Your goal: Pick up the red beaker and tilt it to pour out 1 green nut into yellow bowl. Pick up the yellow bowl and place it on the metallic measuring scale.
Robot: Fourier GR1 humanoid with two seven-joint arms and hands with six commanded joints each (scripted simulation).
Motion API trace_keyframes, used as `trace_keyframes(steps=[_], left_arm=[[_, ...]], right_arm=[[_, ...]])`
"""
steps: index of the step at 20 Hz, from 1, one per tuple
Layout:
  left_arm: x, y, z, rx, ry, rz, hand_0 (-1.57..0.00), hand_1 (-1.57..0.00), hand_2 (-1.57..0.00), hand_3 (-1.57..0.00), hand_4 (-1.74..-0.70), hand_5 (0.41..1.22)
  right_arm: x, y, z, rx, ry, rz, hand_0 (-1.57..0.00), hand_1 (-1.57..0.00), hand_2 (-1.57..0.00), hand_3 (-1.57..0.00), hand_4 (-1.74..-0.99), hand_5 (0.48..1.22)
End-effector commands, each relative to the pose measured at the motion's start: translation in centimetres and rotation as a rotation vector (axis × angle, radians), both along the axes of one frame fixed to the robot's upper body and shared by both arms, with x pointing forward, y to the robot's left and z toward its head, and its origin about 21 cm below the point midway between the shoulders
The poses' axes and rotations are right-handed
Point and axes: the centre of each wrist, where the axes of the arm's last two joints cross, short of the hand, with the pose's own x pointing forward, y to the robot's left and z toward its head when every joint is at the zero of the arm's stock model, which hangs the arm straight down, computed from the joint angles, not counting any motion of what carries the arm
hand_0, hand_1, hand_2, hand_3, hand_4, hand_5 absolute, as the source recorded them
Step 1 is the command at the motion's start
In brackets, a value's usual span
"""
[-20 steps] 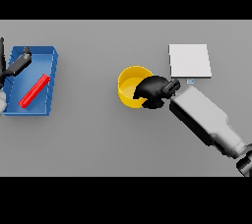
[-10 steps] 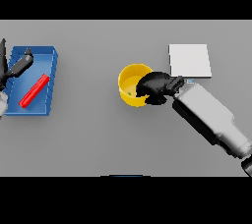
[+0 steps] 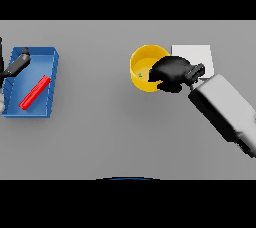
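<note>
the green nut (image 3: 140, 75) already lies in the yellow bowl (image 3: 145, 62) (pouring looks done); the right hand (image 3: 172, 72) grips its rim at centre right, the measuring scale (image 3: 192, 54) just beside, placing left.

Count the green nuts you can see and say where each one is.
1. A single green nut lies inside the yellow bowl, near its left wall. The right hand covers the bowl's right side, so more may be hidden.

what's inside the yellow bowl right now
One small green nut lies on the floor of the yellow bowl. The right hand, curled over the rim, covers the bowl's right part.
</note>
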Motion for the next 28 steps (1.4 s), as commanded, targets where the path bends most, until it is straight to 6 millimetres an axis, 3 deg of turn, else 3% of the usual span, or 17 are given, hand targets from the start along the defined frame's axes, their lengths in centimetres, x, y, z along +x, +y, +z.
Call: trace_keyframes(steps=[1,8,14,17,21,25,28], left_arm=[[0.0,-0.2,-0.1,0.001,0.014,0.001,0.00,0.00,0.00,0.00,-0.74,0.700],[-0.2,-0.5,0.0,-0.005,0.019,0.005,0.00,0.00,0.00,0.00,-0.74,0.708],[0.0,-0.3,0.3,0.001,0.027,0.006,0.00,0.00,0.00,0.00,-0.73,0.691],[-0.2,-0.2,0.5,0.005,0.019,0.002,0.00,0.00,0.00,0.00,-0.72,0.684],[-0.1,0.0,0.4,0.003,0.027,0.012,0.00,0.00,0.00,0.00,-0.72,0.681],[-0.2,-0.1,0.0,0.005,0.018,0.013,0.00,0.00,0.00,0.00,-0.73,0.675],[-0.2,0.0,0.2,0.012,0.022,0.006,0.00,0.00,0.00,0.00,-0.72,0.671]], right_arm=[[0.2,0.1,0.4,0.001,-0.007,-0.028,-1.57,-1.57,-1.47,-1.35,-1.740,1.220],[2.5,-5.4,1.8,0.028,-0.101,-0.181,-1.57,-1.57,-1.54,-1.21,-1.741,1.221],[4.6,-9.4,0.2,0.036,-0.116,-0.304,-1.57,-1.57,-1.51,-1.18,-1.741,1.221],[5.2,-11.0,-0.9,0.023,-0.124,-0.350,-1.57,-1.57,-1.46,-1.26,-1.741,1.221],[5.7,-12.2,-2.9,0.024,-0.096,-0.400,-1.57,-1.57,-1.40,-1.36,-1.741,1.221],[5.7,-12.3,-3.9,0.048,-0.079,-0.392,-1.57,-1.57,-1.36,-1.34,-1.741,1.221],[5.8,-12.4,-4.7,0.068,-0.071,-0.403,-1.56,-1.57,-1.34,-1.44,-1.741,1.221]])
